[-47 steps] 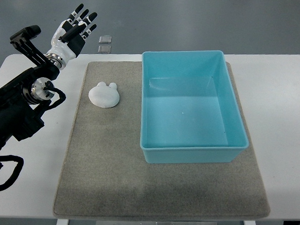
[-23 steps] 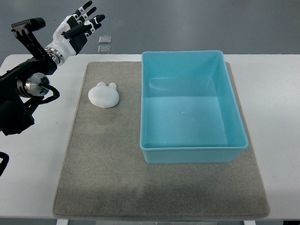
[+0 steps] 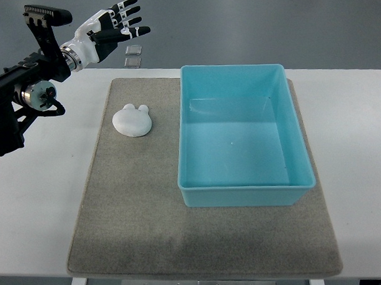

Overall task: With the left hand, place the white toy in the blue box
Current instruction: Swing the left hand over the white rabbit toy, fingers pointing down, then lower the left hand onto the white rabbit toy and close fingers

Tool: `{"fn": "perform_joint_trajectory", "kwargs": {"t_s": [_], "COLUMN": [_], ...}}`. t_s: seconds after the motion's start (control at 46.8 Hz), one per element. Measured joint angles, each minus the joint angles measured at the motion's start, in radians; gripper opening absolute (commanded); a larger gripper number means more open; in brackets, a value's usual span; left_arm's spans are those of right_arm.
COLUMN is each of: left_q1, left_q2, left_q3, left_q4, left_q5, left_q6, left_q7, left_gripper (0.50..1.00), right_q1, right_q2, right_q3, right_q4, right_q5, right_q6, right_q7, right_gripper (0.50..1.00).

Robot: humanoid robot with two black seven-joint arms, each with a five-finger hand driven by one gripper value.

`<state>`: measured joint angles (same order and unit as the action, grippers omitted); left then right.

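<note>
The left hand (image 3: pixel 114 29) is hovering beyond the table's far edge, fingers spread and holding nothing. The white toy (image 3: pixel 132 120) is lying on the grey mat (image 3: pixel 136 213) (ears pointing away), nearer the robot than the hand, left of the blue box (image 3: pixel 245 194).

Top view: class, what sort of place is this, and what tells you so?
Most likely a robotics lab or test workstation. A white table carries a grey mat with just a blue box and a white toy laid out, a robot's left hand above, and a plain grey floor beyond.
</note>
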<state>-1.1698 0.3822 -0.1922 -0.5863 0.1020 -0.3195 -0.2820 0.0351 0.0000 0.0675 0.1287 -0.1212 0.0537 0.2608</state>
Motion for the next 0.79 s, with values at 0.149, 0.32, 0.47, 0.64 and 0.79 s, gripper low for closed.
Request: {"fn": "perform_joint_trajectory", "kwargs": {"t_s": [0.149,0.32,0.47,0.64,0.79], "left_q1": [-0.041,-0.061,-0.079,-0.124,-0.128], "left_q2": [0.01,0.033,0.068,0.106,0.131], "left_q3": [0.05,0.056,0.068,0.147,0.168], "left_q4": [-0.006,-0.057,-0.122,-0.197,-0.252], "left_q5": [0.156,0.381,0.497,0.627,0.711], "left_q6": [-0.004,-0.004,-0.02,-0.075,-0.081], "left_q7": [0.0,0.0,0.002,0.022,0.033], "left_gripper": [0.992,0.994,0.992,0.992,0.992], "right_q1": [0.0,0.0,0.0,0.0,0.0], "right_q2": [0.0,0.0,0.0,0.0,0.0], "right_q3": [0.0,0.0,0.0,0.0,0.0], "right_q4": [0.0,0.0,0.0,0.0,0.0], "right_q5": [0.0,0.0,0.0,0.0,0.0], "right_q6": [0.0,0.0,0.0,0.0,0.0], "right_q7": [0.0,0.0,0.0,0.0,0.0], "right_gripper": [0.936,0.936,0.936,0.936,0.936]}}
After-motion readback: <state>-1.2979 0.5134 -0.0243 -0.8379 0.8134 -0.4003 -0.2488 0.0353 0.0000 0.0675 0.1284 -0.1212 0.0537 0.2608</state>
